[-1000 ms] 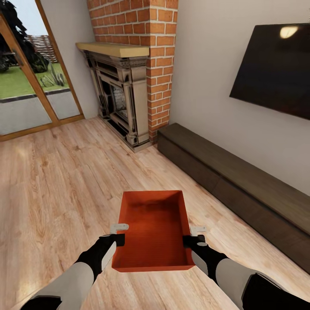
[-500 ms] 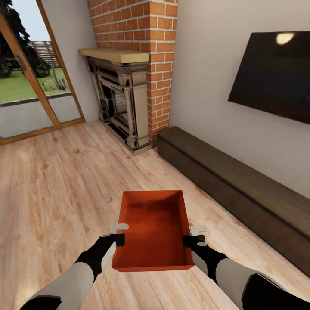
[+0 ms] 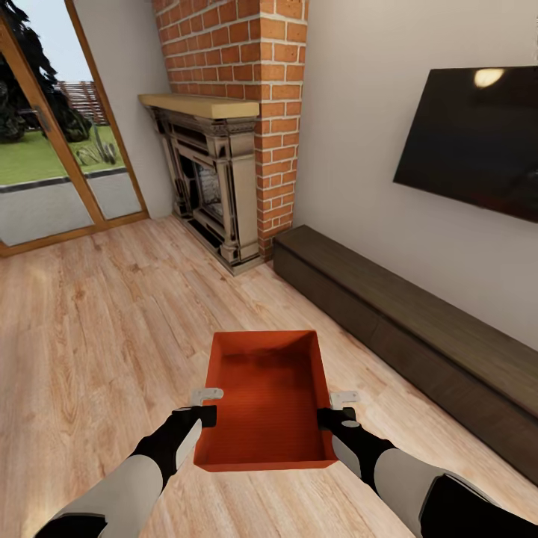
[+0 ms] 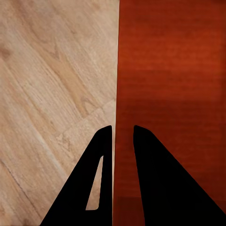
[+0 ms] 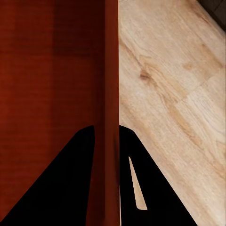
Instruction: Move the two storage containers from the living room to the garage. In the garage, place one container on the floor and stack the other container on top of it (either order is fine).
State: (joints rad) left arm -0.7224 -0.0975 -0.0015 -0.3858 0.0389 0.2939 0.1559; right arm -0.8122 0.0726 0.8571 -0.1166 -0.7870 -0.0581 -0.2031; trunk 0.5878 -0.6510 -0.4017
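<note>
Ahead and to the left, the light wood plank floor (image 3: 112,321) lies open as far as the wood-framed glass doors (image 3: 52,149), with nothing standing on it. To the right, the long dark low cabinet (image 3: 418,329) runs along the wall and hems that side in. The red-brick fireplace (image 3: 232,149) juts from the wall ahead and narrows the way there. The storage container (image 3: 265,396) takes up the room between both grippers.
</note>
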